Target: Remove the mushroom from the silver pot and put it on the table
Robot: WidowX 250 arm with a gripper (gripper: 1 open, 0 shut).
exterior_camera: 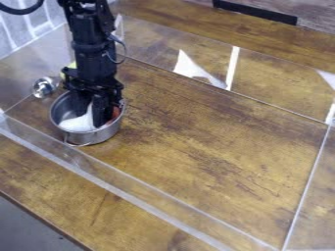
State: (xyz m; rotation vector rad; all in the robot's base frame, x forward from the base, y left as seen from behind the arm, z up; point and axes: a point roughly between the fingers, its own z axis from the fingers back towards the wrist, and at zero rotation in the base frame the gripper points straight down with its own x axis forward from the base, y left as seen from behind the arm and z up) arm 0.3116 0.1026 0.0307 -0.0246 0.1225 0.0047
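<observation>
The silver pot [63, 133] stands on the table [197, 157] near the left acrylic wall. Inside it lies the mushroom [78, 123]; only part of its white stem shows to the left of the fingers, and a bit of the red cap to the right. My gripper [97, 110] points straight down into the pot, its black fingers drawn in against the mushroom. The mushroom still rests low in the pot.
A small metal ball-ended utensil [45, 86] lies left of the pot. A yellow-green handle [69, 71] peeks out behind the arm. Low clear acrylic walls [144, 201] edge the tabletop, with open wood to the right of the pot.
</observation>
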